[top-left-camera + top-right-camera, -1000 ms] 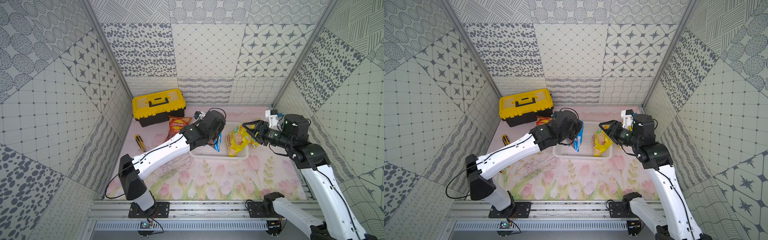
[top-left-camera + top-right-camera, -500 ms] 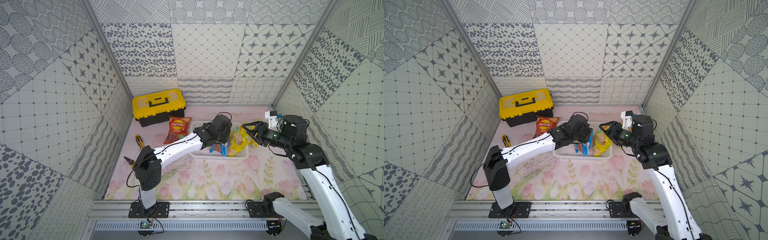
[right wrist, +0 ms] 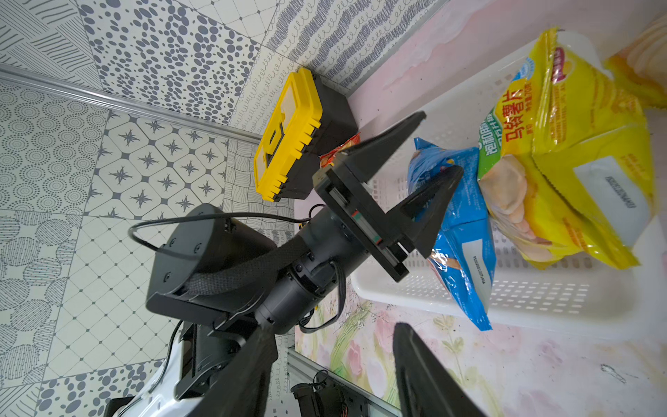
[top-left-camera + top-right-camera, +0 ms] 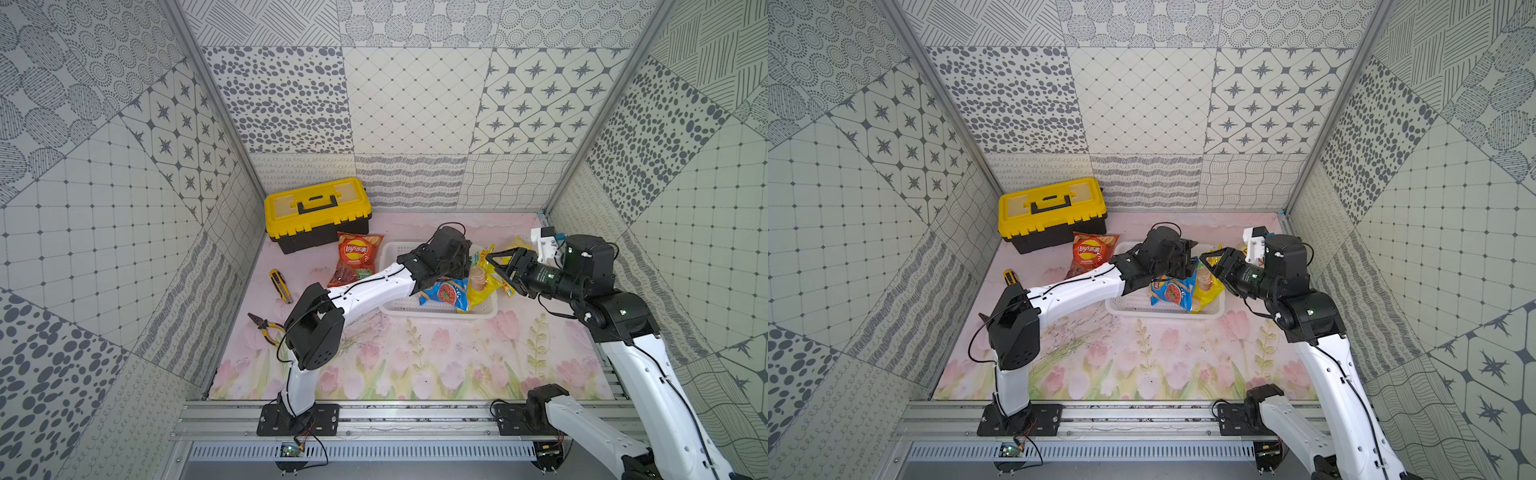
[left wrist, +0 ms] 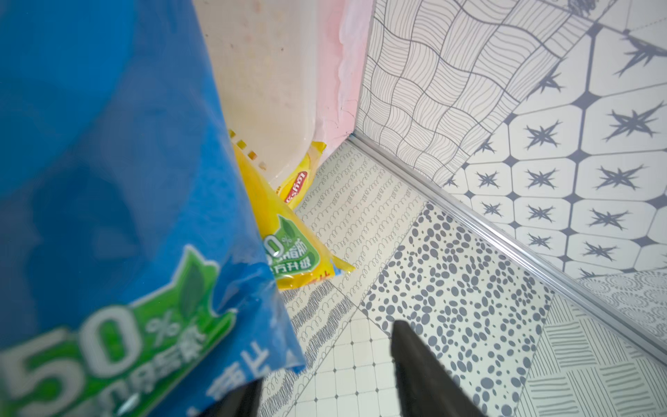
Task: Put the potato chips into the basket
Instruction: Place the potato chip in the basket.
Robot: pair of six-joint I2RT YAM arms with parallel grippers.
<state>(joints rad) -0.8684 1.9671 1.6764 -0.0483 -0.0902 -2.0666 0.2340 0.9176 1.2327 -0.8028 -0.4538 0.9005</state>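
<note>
Logging bag positions. The white perforated plastic basket (image 4: 400,250) sits mid-bench, long axis left–right.

- Blue crinkly chip bag (image 4: 444,293) is inside, right of centre. It is propped on edge, long axis far-to-near and tilted, with its near corner over the near rim.
- First yellow glossy chip bag (image 4: 483,287) is inside at the right end. It leans against the blue one, long axis also far-to-near.
- Second yellow chip bag (image 4: 518,244) is outside, by the far right corner of the basket and partly hidden.
- Red-orange chip bag (image 4: 355,260) lies flat on the floral bench (image 4: 415,365) just left of the basket, logo end toward the far side. Its far end is near the yellow-and-black plastic toolbox (image 4: 318,212).

Left gripper (image 3: 440,142) is over the basket with jaws spread wide. One finger lies against the blue bag; nothing is clamped.
Right gripper (image 4: 496,272) is at the basket's right end with jaws partly apart and nothing between them.

Basket's left half shows bare grid floor.
</note>
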